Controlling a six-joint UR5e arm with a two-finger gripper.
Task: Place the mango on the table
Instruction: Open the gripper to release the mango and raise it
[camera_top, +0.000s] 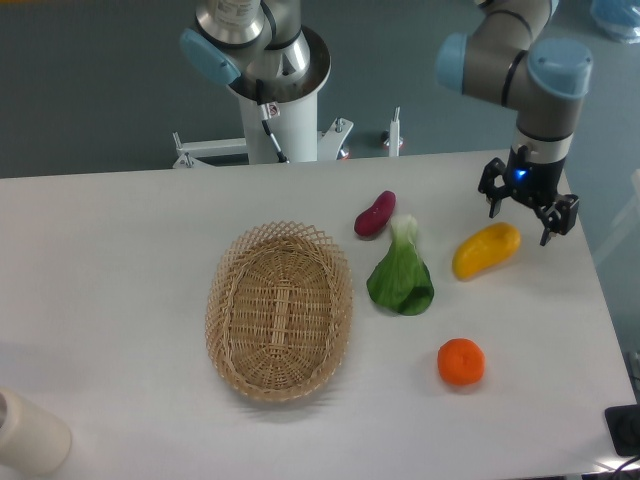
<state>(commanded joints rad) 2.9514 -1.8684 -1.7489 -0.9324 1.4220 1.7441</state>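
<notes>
The mango (486, 250) is a yellow, slightly curved fruit lying on the white table (120, 250) at the right, apart from the basket. My gripper (527, 221) hangs just above and to the right of the mango's upper end, open and empty, its dark fingers (494, 200) spread. It does not touch the mango.
An oval wicker basket (279, 310) stands at the table's middle. A purple-red vegetable (375, 214) and a leafy green (402, 274) lie left of the mango. A round orange (461, 362) lies in front. A white cylinder (30, 435) stands at the front left corner. The robot base (280, 120) stands behind.
</notes>
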